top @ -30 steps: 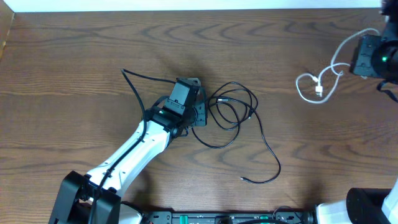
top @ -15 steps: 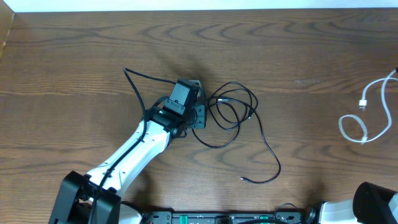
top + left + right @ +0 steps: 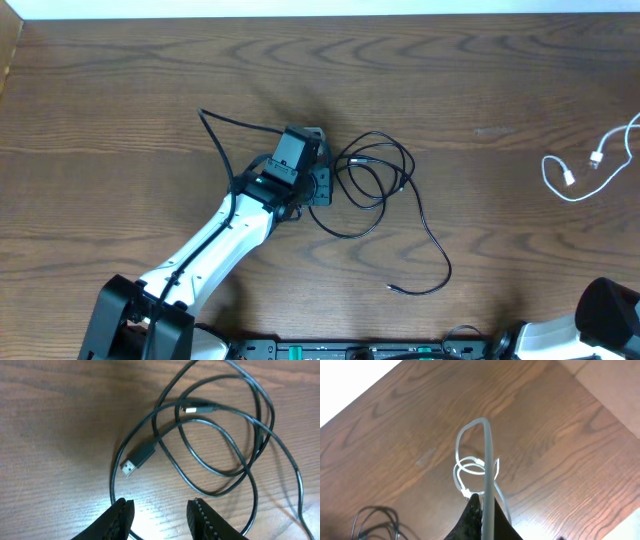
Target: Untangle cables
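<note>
The black cable (image 3: 400, 185) lies in loose overlapping loops on the wooden table, with a tail running toward the front. My left gripper (image 3: 321, 186) is open at the coil's left edge. In the left wrist view its jaws (image 3: 161, 511) stand apart well above the table, a strand runs by the left finger, and a black USB plug (image 3: 139, 458) lies ahead. My right gripper (image 3: 482, 502) is shut on the white cable (image 3: 488, 460), which hangs from it in loops. In the overhead view the white cable (image 3: 597, 159) is at the far right edge and the right gripper is out of frame.
The table's far edge meets a white wall along the top of the overhead view. The left arm (image 3: 215, 240) stretches diagonally from the front left. The right arm's base (image 3: 605, 315) shows at the front right corner. A tan floor or board (image 3: 610, 385) lies beyond the table.
The right gripper has carried the white cable to the right, out past the overhead view's edge, well away from the black cable. The left arm and black cable have not moved.
</note>
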`<action>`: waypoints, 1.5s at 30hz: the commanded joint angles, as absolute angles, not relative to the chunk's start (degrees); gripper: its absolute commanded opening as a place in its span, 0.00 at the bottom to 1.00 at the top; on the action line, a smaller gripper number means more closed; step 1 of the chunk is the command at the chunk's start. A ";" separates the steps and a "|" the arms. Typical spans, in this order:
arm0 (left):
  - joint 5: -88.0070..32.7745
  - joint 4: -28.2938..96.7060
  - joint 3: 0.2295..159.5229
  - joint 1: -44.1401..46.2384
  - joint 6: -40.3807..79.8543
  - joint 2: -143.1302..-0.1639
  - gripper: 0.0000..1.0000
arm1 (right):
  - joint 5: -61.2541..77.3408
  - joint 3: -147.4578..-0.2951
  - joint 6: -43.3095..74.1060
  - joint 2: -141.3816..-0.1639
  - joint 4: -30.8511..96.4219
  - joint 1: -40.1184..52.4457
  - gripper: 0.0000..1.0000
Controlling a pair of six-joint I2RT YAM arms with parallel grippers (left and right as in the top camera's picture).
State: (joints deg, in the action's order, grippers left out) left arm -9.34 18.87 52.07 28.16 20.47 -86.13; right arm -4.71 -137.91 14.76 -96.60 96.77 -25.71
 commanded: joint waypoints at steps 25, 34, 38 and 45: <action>-10.04 9.50 51.44 27.99 19.99 -85.19 0.40 | -21.78 -138.47 30.04 -100.40 96.42 -40.58 0.01; -10.04 9.76 51.44 28.05 23.64 -85.19 0.40 | -19.94 -138.30 30.96 -106.21 96.92 -50.57 0.01; -9.85 9.74 51.44 28.05 23.16 -85.19 0.40 | -18.02 -138.30 29.74 -108.92 96.03 -53.87 0.01; -9.87 9.74 51.44 28.05 23.22 -85.19 0.40 | -18.02 -138.26 29.76 -113.40 93.71 -58.24 0.01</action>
State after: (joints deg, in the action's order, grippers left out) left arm -10.17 9.80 52.05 28.18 22.70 -86.13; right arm -18.26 -137.93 29.95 -111.53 94.30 -56.51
